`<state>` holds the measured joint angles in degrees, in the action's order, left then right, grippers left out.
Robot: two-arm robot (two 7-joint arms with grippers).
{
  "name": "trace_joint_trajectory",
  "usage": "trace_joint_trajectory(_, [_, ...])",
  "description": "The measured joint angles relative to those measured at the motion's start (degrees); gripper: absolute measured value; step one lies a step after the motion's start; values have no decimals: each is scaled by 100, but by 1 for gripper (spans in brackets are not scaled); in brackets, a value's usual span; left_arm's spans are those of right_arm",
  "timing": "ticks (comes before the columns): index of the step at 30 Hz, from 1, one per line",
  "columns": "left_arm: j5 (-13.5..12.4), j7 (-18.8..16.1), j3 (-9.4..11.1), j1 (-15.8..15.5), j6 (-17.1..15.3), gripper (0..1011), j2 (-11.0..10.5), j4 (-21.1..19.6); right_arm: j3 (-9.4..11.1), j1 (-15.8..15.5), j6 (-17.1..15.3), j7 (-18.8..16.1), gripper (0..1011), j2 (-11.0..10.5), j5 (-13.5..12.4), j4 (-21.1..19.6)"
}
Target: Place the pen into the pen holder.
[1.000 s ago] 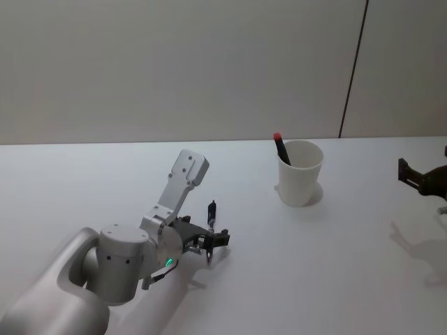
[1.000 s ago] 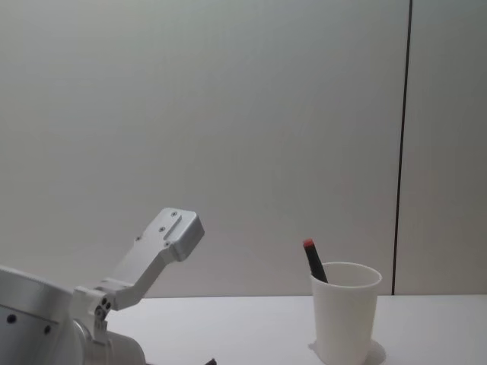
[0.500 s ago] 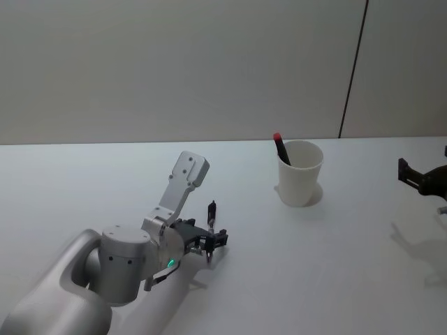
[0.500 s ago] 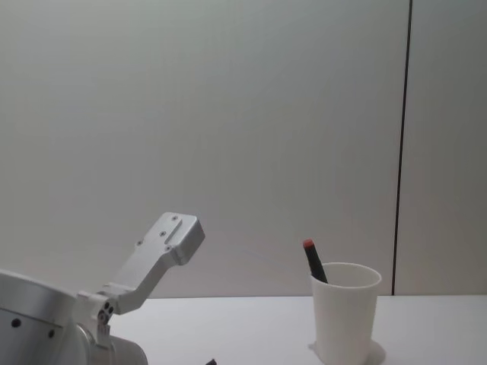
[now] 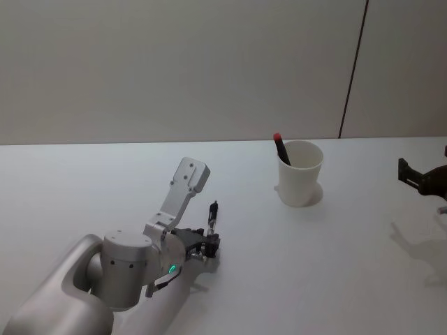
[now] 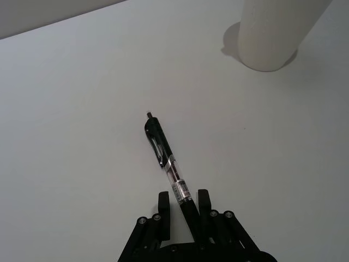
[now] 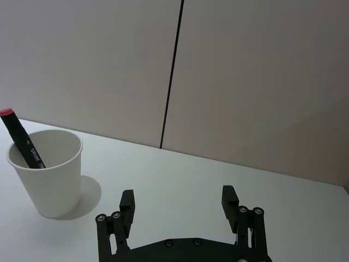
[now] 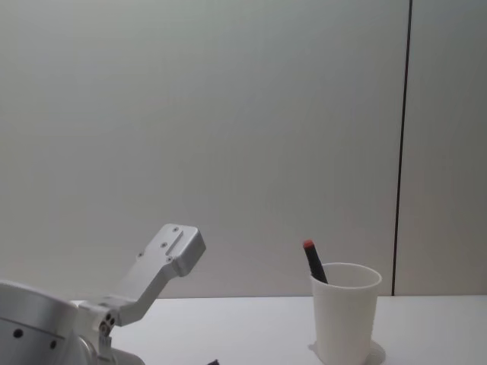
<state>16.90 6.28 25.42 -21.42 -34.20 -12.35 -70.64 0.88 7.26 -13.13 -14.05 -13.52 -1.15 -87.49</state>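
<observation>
The pen holder [image 5: 302, 174] is a plain white paper cup standing on the table at the far right of centre. A black pen with a red tip [image 5: 280, 148] leans inside it, also seen in the chest view [image 8: 313, 260] and the right wrist view [image 7: 19, 139]. A second black pen with a clear barrel section [image 6: 163, 153] lies flat on the table, nearer to me and left of the cup. My left gripper [image 6: 182, 199] is down at the table, closing on this pen's grip end. My right gripper [image 7: 178, 197] hovers open and idle, right of the cup [image 7: 46, 172].
The white table [image 5: 335, 265] is bare around the cup and the gripper. A grey wall with a dark vertical seam [image 5: 353, 70] stands behind it. My left forearm [image 5: 133, 269] fills the near left corner.
My left gripper's fingers have drawn together around the clear-barrelled pen, and the wrist has shifted slightly. The cup, the red-tipped pen and the right gripper have not moved.
</observation>
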Motion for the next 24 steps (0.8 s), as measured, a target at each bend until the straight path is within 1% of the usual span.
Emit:
trace_joint_trajectory(1, [8, -13, 2, 9, -5, 357, 2, 1, 0, 0, 0, 0, 1001, 0, 0, 0])
trace_joint_trajectory(2, [11, -18, 2, 14, -6, 296, 3, 1, 0, 0, 0, 0, 1002, 0, 0, 0])
trace_joint_trajectory(5, [27, -34, 3, 28, -10, 242, 6, 3, 0, 0, 0, 0, 1001, 0, 0, 0])
trace_joint_trajectory(6, [37, -41, 2, 39, -12, 185, 8, 5, 0, 0, 0, 0, 1002, 0, 0, 0])
trace_joint_trajectory(8, [51, -51, 3, 49, -13, 149, 12, 6, 0, 0, 0, 0, 1001, 0, 0, 0])
trace_joint_trajectory(17, [89, -98, -3, 83, 2, 138, 18, -3, 0, 0, 0, 0, 1001, 0, 0, 0])
trace_joint_trajectory(24, [88, -164, -13, 133, 91, 138, -2, -67, 0, 0, 0, 0, 1001, 0, 0, 0])
